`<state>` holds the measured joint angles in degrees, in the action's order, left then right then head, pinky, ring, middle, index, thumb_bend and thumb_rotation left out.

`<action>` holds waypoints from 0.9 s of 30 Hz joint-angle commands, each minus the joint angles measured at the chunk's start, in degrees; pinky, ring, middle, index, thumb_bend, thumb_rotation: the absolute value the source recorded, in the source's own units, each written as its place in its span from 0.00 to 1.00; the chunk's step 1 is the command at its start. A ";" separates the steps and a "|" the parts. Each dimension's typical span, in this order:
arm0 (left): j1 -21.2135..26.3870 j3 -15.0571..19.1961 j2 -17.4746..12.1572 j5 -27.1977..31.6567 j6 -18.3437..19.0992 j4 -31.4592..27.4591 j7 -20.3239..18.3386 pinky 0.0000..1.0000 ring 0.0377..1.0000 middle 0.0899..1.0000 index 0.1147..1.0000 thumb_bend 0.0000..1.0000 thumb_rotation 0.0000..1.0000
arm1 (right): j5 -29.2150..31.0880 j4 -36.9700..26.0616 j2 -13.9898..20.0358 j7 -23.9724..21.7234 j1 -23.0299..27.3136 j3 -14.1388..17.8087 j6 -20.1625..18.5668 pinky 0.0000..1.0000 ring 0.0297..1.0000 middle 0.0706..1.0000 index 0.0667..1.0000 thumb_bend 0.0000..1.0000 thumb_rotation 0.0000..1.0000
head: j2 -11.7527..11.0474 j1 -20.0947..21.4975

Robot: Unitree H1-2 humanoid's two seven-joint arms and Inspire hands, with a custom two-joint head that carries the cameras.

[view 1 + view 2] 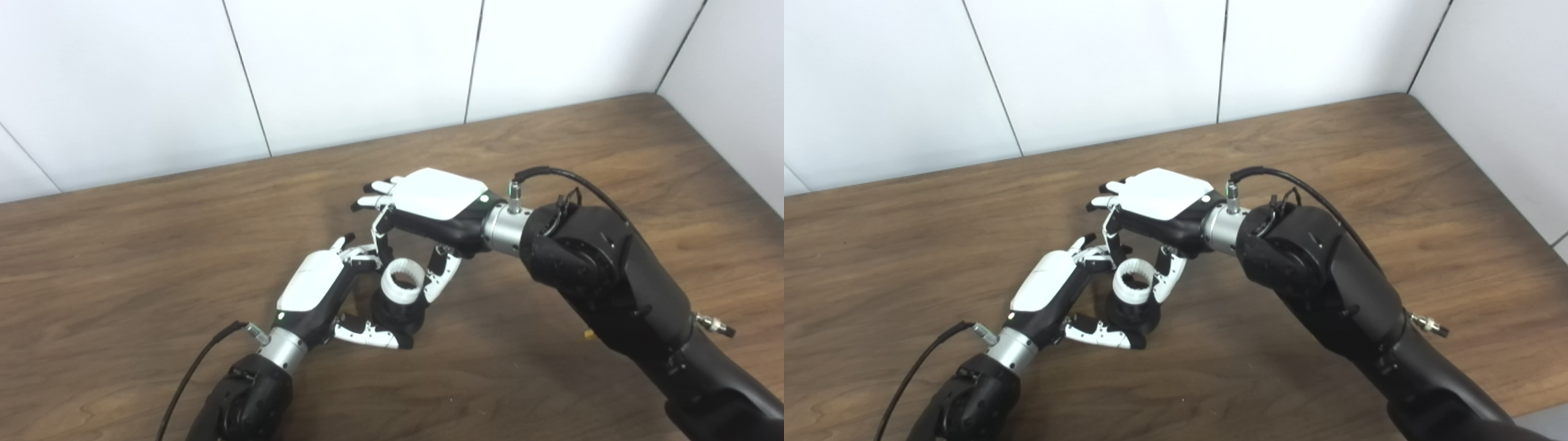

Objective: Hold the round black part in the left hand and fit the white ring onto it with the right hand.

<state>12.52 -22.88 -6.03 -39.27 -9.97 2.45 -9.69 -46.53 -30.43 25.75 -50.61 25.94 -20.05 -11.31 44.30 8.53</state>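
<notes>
Gripping the round black part (398, 315) low over the wooden worktop (122, 257), the left robot hand (318, 288) is closed around it. White ring (402, 282) sits on top of that part, pinched between thumb and fingers of the right robot hand (429, 205).

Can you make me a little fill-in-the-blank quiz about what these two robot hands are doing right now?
1. The white ring sits on top of the round ____ part.
2. The left hand holds that part from the ____ side of the picture.
3. Everything happens above a ____ table.

Missing words: black; left; wooden
</notes>
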 commanded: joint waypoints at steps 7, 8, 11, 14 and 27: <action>1.21 -0.11 0.88 -0.03 -0.41 -1.59 1.91 1.00 0.83 0.83 0.41 0.51 0.05 | 0.48 -2.29 0.47 0.04 2.06 1.36 0.47 1.00 1.00 0.94 0.45 0.52 0.13 | 0.14 -0.11; 1.20 -0.12 0.90 -0.05 -0.24 -1.69 1.78 1.00 0.83 0.83 0.41 0.51 0.05 | 0.51 -2.30 0.41 0.06 1.96 1.33 0.53 1.00 1.00 0.94 0.45 0.52 0.13 | 0.15 -0.19; 1.18 -0.10 0.94 -0.04 -0.17 -1.71 1.80 1.00 0.83 0.83 0.41 0.51 0.05 | 0.60 -2.15 0.28 0.29 1.71 1.22 0.88 1.00 1.00 0.94 0.44 0.52 0.13 | 0.23 -0.22; 1.27 -0.35 0.64 -1.07 -0.49 -1.59 2.24 1.00 0.83 0.83 0.41 0.51 0.05 | 0.82 -1.99 0.16 0.70 1.62 1.14 1.37 1.00 1.00 0.94 0.44 0.52 0.13 | 0.28 -0.30; 1.82 -2.49 -1.45 -6.07 -2.77 0.10 5.75 1.00 0.85 0.84 0.41 0.51 0.05 | 0.47 -2.31 -0.14 0.76 1.30 0.96 1.72 1.00 1.00 0.94 0.44 0.52 0.14 | 0.46 -0.33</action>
<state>12.52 -25.29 -7.64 -44.84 -10.75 3.25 -6.30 -46.15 -30.53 25.57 -51.13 25.68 -19.81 -10.77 44.74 8.17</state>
